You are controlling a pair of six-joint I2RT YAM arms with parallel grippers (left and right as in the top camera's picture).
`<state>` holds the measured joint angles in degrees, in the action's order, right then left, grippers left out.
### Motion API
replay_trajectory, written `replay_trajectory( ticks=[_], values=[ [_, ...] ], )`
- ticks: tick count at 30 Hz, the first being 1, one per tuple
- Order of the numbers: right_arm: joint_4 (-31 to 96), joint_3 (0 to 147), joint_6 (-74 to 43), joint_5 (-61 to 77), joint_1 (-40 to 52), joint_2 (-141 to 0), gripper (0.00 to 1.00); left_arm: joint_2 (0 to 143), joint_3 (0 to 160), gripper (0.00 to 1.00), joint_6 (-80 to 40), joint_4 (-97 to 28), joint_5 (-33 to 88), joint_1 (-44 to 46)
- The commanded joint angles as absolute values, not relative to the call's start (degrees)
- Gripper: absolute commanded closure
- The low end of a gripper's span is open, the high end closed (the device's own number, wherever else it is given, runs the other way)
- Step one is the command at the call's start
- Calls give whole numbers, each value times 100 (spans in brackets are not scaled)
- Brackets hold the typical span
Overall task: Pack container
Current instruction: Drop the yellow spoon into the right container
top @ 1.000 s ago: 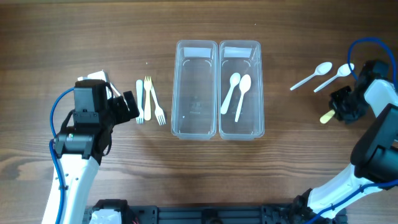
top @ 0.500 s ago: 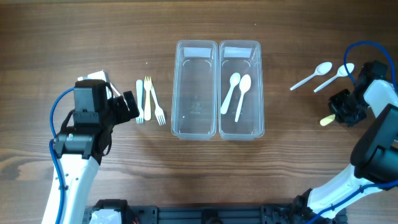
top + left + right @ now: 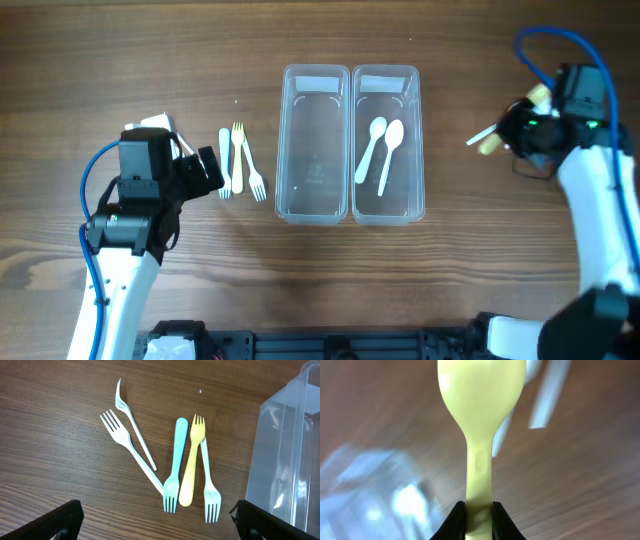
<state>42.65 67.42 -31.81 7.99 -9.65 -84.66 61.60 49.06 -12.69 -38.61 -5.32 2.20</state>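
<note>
Two clear plastic containers stand side by side: the left one (image 3: 315, 145) is empty, the right one (image 3: 388, 150) holds two white spoons (image 3: 378, 148). Several plastic forks (image 3: 240, 160) lie left of them; in the left wrist view they are white, blue and yellow (image 3: 172, 467). My left gripper (image 3: 157, 522) is open just short of the forks. My right gripper (image 3: 508, 135) is shut on a yellow spoon (image 3: 480, 415), held above the table right of the containers. A white spoon handle (image 3: 478, 137) shows beside it.
The clear container's corner (image 3: 287, 455) shows at the right of the left wrist view. The right wrist view is motion-blurred, with the container (image 3: 380, 495) at lower left and a white spoon handle (image 3: 547, 395) beyond the yellow spoon.
My right gripper has moved up and to the left with the yellow spoon, from the far right edge towards the containers. The left arm has not moved.
</note>
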Motion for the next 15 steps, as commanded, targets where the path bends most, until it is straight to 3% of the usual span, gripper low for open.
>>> replay_trajectory(
  ticks=[1,9,11,15],
  values=[
    [4154,6716,-3140,1076,108,-7953,90,6167,5033,0,-1177,-3846,-609,246],
    [3981,6709,-3142,-121,2108,-8694,89,6167,5033,0,-1177,-3846,-609,246],
    [3940,6709,-3146,-331,2300,-9179,75,6167,5033,0,-1177,-3846,-609,246],
    [3649,6748,-2980,-574,2257,-9537,68,6167,5033,0,-1177,-3846,-609,246]
  ],
)
